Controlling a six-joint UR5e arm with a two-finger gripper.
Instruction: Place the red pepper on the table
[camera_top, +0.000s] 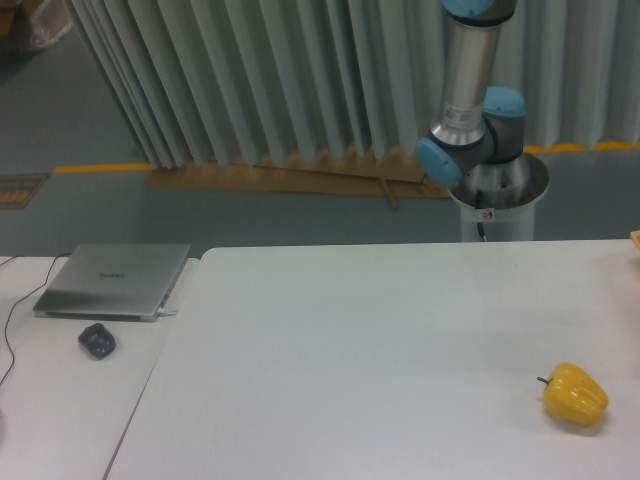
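Note:
The red pepper is out of view. The wide white table (360, 340) fills the lower right of the camera view. Only the arm's base and lower links (470, 110) show at the back right, rising out of the top of the frame. The gripper itself is not in the picture.
A yellow bell pepper (576, 394) with a dark stem lies on the table near the right front. On the separate desk at the left sit a closed grey laptop (115, 280) and a dark mouse (97, 341). A pleated curtain hangs behind.

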